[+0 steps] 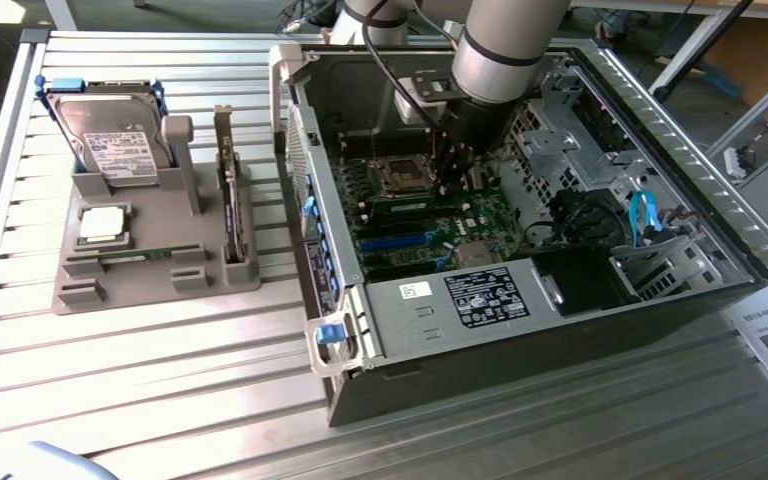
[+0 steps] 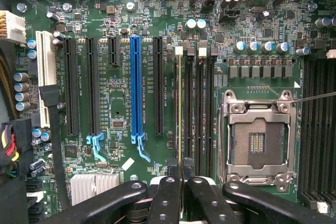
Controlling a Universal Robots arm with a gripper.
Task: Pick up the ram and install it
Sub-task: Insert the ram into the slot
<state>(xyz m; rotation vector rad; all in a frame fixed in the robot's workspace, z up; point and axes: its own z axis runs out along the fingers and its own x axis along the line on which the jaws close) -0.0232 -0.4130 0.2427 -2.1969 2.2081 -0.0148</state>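
gripper is down inside the open computer case, over the motherboard. fingers are nearly closed, pinching the ram by its thin edge. the ram stands edge-on along a memory slot just beside the cpu socket; can't tell if it's seated. a gray parts holder sits on the table, well apart from the case.

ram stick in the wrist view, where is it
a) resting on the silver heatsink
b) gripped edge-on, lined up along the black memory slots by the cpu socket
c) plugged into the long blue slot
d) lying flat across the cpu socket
b: the ram runs edge-on out of the shut gripper, along the black memory slots beside the open cpu socket; the blue slot is bare.
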